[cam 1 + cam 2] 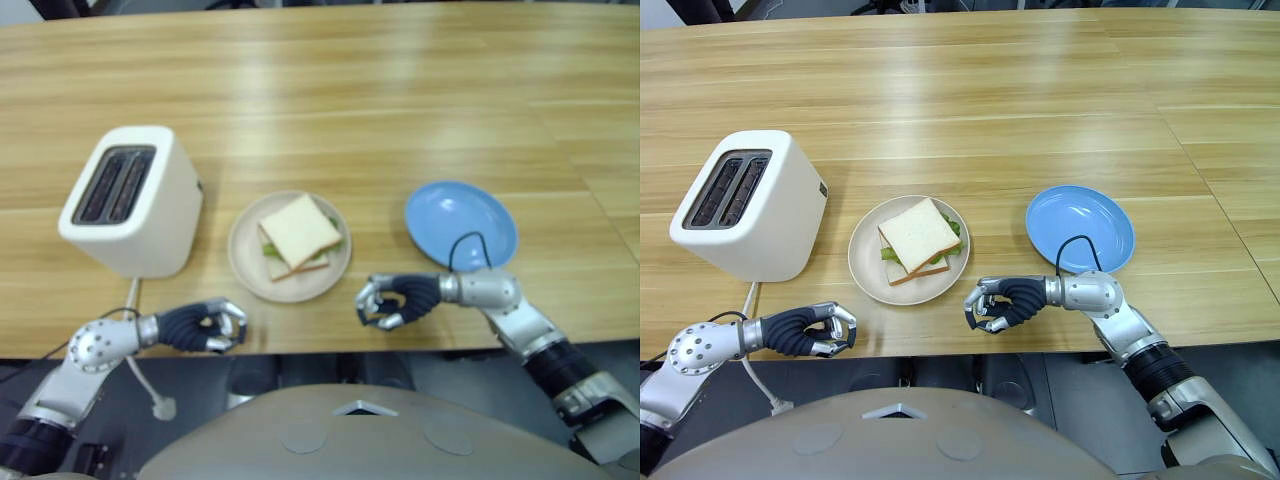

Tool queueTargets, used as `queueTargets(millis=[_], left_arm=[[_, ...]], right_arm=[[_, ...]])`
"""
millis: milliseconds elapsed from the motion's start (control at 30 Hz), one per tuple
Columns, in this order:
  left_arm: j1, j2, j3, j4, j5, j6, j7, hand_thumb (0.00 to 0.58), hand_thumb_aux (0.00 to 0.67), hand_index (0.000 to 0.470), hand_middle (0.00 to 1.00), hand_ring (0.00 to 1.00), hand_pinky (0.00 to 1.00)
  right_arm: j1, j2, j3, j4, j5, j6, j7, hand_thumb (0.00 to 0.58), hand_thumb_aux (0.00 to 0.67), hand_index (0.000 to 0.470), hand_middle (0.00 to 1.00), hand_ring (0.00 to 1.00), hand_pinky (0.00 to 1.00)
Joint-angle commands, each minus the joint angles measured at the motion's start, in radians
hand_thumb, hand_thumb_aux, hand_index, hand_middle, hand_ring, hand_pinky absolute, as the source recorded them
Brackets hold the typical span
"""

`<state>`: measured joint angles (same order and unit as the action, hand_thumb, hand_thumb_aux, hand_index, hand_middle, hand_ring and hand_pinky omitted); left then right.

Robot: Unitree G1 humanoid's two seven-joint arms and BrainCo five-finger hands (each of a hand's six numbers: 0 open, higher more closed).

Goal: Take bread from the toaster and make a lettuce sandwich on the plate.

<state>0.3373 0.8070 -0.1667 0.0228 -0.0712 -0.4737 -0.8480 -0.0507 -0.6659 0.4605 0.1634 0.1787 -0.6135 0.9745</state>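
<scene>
Bread [918, 235], in square white slices, is in neither hand. Nearest the robot, at the front edge of the desk, the left hand [820, 330] and the right hand [998, 303] both lie with fingers curled in on themselves, gripping nothing. The left is in front of the toaster, and the right is just in front of the gap between the two plates.

Just beyond them, the round beige plate [862, 268] carries the stack. One slice is on top, green lettuce [955, 230] peeks out at its edges, and the corner of a second slice shows underneath at the near side. The top slice is turned a little off the lower one.

To the right, apart from it, sits a shallow round blue plate [1080, 228]. To the left stands the boxy white two-slot toaster [750, 215]. Its slots look dark, with no slice standing out of them. The pale wooden desk [990, 100] runs on behind.

The sandwich looks built, so the job is probably to leave it undisturbed. Both hands should draw back low and away from the beige rim, above all the right one, which is near it. If the top slice needs squaring, a flat, light press from above would likely be safer than a side pinch, which could drag the lettuce out.
</scene>
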Motion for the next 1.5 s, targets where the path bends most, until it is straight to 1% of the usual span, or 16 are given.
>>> queueTargets(millis=[33, 167, 233, 367, 500, 600, 733, 833, 1000, 1100, 1167, 1233, 1333, 1400, 1433, 1500], left_arm=[[-0.102, -0.046, -0.052, 0.14, 0.179, 0.025, 0.072, 0.58, 0.67, 0.46, 1.0, 1.0, 1.0], [-0.228, -0.088, -0.1, 0.266, 0.359, 0.03, 0.185, 0.58, 0.67, 0.46, 1.0, 1.0, 1.0], [-0.283, -0.109, -0.123, 0.317, 0.416, 0.023, 0.227, 0.58, 0.67, 0.46, 1.0, 1.0, 1.0], [-0.368, -0.143, -0.162, 0.406, 0.513, 0.003, 0.321, 0.58, 0.67, 0.46, 1.0, 1.0, 1.0], [-0.436, -0.179, -0.185, 0.45, 0.555, -0.013, 0.381, 0.58, 0.67, 0.46, 1.0, 1.0, 1.0], [-0.481, -0.203, -0.194, 0.488, 0.578, -0.021, 0.429, 0.58, 0.67, 0.46, 1.0, 1.0, 1.0], [-0.571, -0.252, -0.207, 0.562, 0.621, -0.011, 0.517, 0.58, 0.67, 0.46, 1.0, 1.0, 1.0], [-0.685, -0.314, -0.209, 0.672, 0.659, 0.02, 0.633, 0.58, 0.67, 0.46, 1.0, 1.0, 1.0], [-0.842, -0.383, -0.253, 0.874, 0.741, 0.064, 0.812, 0.58, 0.67, 0.46, 1.0, 1.0, 1.0], [-0.905, -0.425, -0.271, 0.965, 0.753, 0.057, 0.887, 0.58, 0.67, 0.46, 1.0, 1.0, 1.0], [-0.915, -0.433, -0.282, 0.995, 0.757, 0.047, 0.908, 0.58, 0.67, 0.46, 1.0, 1.0, 1.0], [-0.901, -0.428, -0.292, 0.989, 0.757, 0.034, 0.914, 0.58, 0.67, 0.46, 1.0, 1.0, 1.0], [-0.826, -0.389, -0.286, 0.909, 0.734, 0.004, 0.887, 0.58, 0.67, 0.46, 1.0, 1.0, 1.0], [-0.714, -0.346, -0.253, 0.764, 0.666, -0.046, 0.834, 0.58, 0.67, 0.46, 1.0, 1.0, 1.0], [-0.67, -0.329, -0.24, 0.7, 0.64, -0.059, 0.814, 0.58, 0.67, 0.46, 1.0, 1.0, 1.0], [-0.539, -0.298, -0.192, 0.511, 0.527, -0.1, 0.766, 0.58, 0.67, 0.46, 1.0, 1.0, 1.0]], right_arm=[[-0.048, 0.067, 0.006, 0.137, -0.124, -0.051, -0.031, 0.58, 0.67, 0.46, 1.0, 1.0, 1.0], [-0.131, 0.158, 0.018, 0.319, -0.26, -0.115, -0.11, 0.58, 0.67, 0.46, 1.0, 1.0, 1.0], [-0.174, 0.19, 0.027, 0.4, -0.347, -0.142, -0.177, 0.58, 0.67, 0.46, 1.0, 1.0, 1.0], [-0.258, 0.245, 0.043, 0.543, -0.486, -0.193, -0.305, 0.58, 0.67, 0.46, 1.0, 1.0, 1.0], [-0.324, 0.276, 0.071, 0.64, -0.633, -0.208, -0.461, 0.58, 0.67, 0.46, 1.0, 1.0, 1.0], [-0.38, 0.286, 0.104, 0.698, -0.75, -0.195, -0.605, 0.58, 0.67, 0.46, 1.0, 1.0, 1.0], [-0.463, 0.306, 0.137, 0.767, -0.871, -0.149, -0.802, 0.58, 0.67, 0.46, 1.0, 1.0, 1.0], [-0.548, 0.345, 0.157, 0.855, -0.932, -0.082, -0.948, 0.58, 0.67, 0.46, 1.0, 1.0, 1.0], [-0.647, 0.398, 0.176, 0.968, -0.981, -0.008, -1.127, 0.58, 0.67, 0.46, 1.0, 1.0, 1.0], [-0.674, 0.417, 0.173, 1.0, -0.977, -0.005, -1.181, 0.58, 0.67, 0.46, 1.0, 1.0, 1.0], [-0.674, 0.419, 0.179, 1.003, -0.978, -0.019, -1.199, 0.58, 0.67, 0.46, 1.0, 1.0, 1.0], [-0.654, 0.412, 0.17, 0.987, -0.958, -0.059, -1.202, 0.58, 0.67, 0.46, 1.0, 1.0, 1.0], [-0.591, 0.386, 0.126, 0.943, -0.884, -0.15, -1.174, 0.58, 0.67, 0.46, 1.0, 1.0, 1.0], [-0.507, 0.359, 0.064, 0.87, -0.765, -0.249, -1.122, 0.58, 0.67, 0.46, 1.0, 1.0, 1.0], [-0.474, 0.351, 0.039, 0.835, -0.717, -0.28, -1.095, 0.58, 0.67, 0.46, 1.0, 1.0, 1.0], [-0.364, 0.347, -0.023, 0.732, -0.555, -0.355, -1.041, 0.58, 0.67, 0.46, 1.0, 1.0, 1.0]])
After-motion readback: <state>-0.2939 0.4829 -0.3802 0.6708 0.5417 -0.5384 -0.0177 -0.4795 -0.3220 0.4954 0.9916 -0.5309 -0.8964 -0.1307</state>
